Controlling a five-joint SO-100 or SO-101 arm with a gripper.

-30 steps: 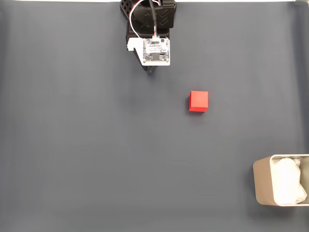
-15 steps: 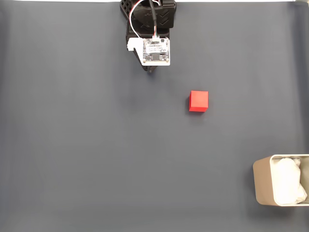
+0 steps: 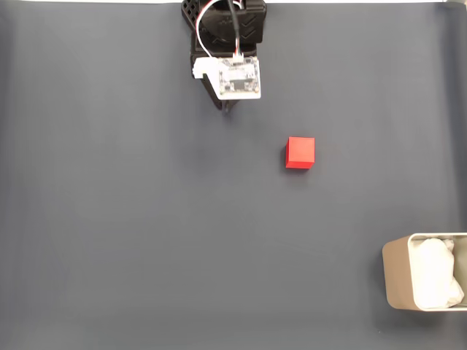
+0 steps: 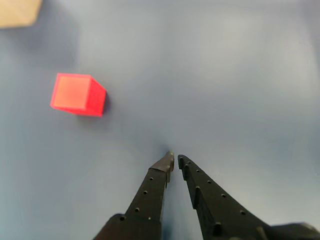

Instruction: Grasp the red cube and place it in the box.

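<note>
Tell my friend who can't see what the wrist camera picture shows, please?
A small red cube sits on a plain grey-blue table, up and to the left of the robot's black gripper. The gripper's two pointed fingers are almost closed and hold nothing. A beige corner of the box peeks in at the top left.

box (image 3: 398,281): cut off by the right edge at the lower right of the fixed view; in the wrist view a blurred beige corner at the upper left, cropped by top and left edges
white material (image 3: 435,281): lumpy, too indistinct to identify
gripper (image 3: 229,106): fingers mostly hidden under the white board in the fixed view
arm (image 3: 225,25): base cut off by the top edge
red cube (image 4: 77,94): soft-focused in the wrist view
</note>
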